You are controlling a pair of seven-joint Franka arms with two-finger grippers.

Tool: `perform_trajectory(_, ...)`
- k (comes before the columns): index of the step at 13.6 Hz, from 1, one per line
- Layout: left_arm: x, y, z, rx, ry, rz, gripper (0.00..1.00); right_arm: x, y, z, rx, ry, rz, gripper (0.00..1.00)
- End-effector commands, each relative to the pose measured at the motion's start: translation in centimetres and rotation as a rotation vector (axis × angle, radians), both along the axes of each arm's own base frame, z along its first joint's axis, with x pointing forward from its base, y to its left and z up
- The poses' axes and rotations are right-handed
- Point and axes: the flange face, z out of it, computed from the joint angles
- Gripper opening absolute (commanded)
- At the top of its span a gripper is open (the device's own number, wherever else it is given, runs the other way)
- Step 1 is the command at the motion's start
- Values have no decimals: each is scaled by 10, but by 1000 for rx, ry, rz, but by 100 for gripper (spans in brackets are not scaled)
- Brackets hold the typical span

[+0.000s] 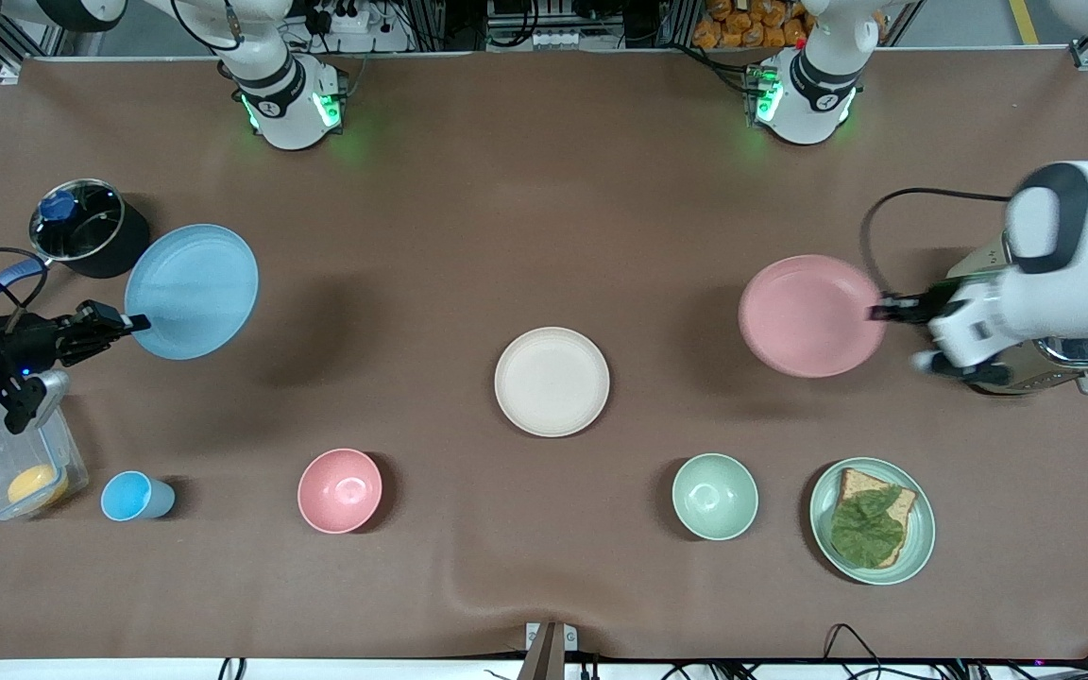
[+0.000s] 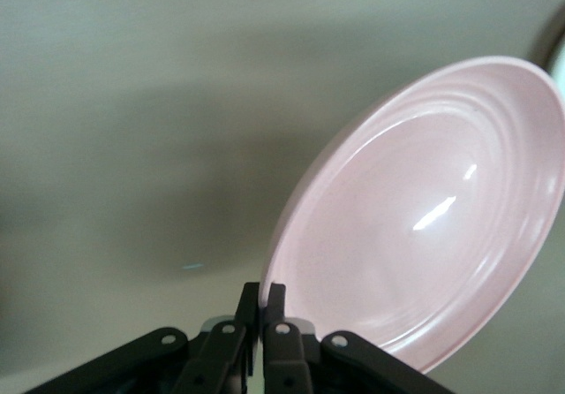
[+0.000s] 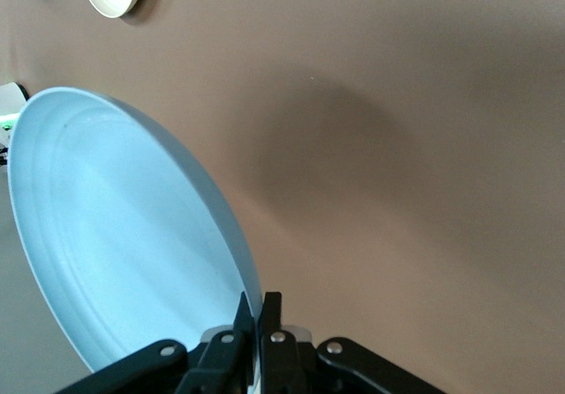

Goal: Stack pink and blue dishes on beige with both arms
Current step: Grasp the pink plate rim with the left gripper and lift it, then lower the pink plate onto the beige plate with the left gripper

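Even overhead light, soft shadows, glare on pink plate (image 2: 424, 226)

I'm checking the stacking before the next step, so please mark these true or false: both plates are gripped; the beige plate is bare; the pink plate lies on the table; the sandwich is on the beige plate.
1. Both plates are gripped. True: the left gripper is shut on the pink plate, and the right gripper on the blue plate.
2. The beige plate is bare. True.
3. The pink plate lies on the table. False: it is held up, tilted.
4. The sandwich is on the beige plate. False: it is on the green plate.
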Motion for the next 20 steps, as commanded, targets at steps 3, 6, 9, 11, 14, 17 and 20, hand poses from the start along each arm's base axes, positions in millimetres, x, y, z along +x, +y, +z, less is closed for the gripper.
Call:
perform_trajectory(3,30,-168,-15,18,24,151,0,-2,-1,2,19,9,-22,0)
perform_trajectory(6,35,-231,-38,-20,-42,216,0,-2,-1,1,20,12,-22,0)
perform_trajectory(9,31,-275,-83,-64,-111,199,0,-3,-1,-1,20,15,-22,0)
perform_trajectory(11,17,-305,-110,-70,-117,163,0,-3,-1,-1,21,17,-23,0)
perform_trajectory(14,10,-306,-143,-53,-81,149,0,-3,-1,-1,21,17,-23,0)
perform_trajectory(17,4,-308,-148,-43,-67,153,22,-3,-1,-2,22,18,-21,0)
perform_trajectory(20,5,-311,-134,-50,-84,150,100,-3,-1,-2,22,18,-21,0)
